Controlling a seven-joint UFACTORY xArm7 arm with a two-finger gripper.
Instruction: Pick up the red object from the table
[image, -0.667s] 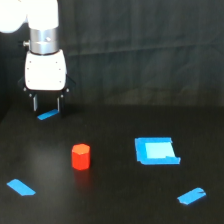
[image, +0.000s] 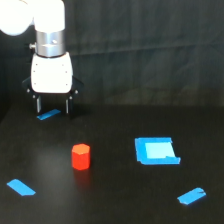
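- We find the red object (image: 80, 156) standing upright on the table (image: 115, 200), a stubby faceted block with its short axis vertical, towards the exterior view's left and a little forward of the middle of the black surface.
- Nothing touches it: the nearest blue tape strip (image: 21, 187) lies apart at the view's lower left, and the blue square patch (image: 156, 150) sits well apart on the view's right.
- From the gripper (image: 52, 105) the block lies lower in the picture and slightly to the view's right, so we judge the coming move to be a travel towards the camera and a touch rightward, followed by a descent.
- The gripper hangs above the far left part of the table, over or just in front of another blue tape strip (image: 48, 115); we cannot tell its exact height over the surface.
- Its two dark fingers (image: 37, 104) point straight down with a clear gap between them; the jaws stand parted and hold nothing.
- We judge that gap wider than the block, so the fingers should straddle it once centred; the block's near-round sides make the closing direction matter little.
- A further tape strip (image: 192, 196) at the view's lower right plays no part.
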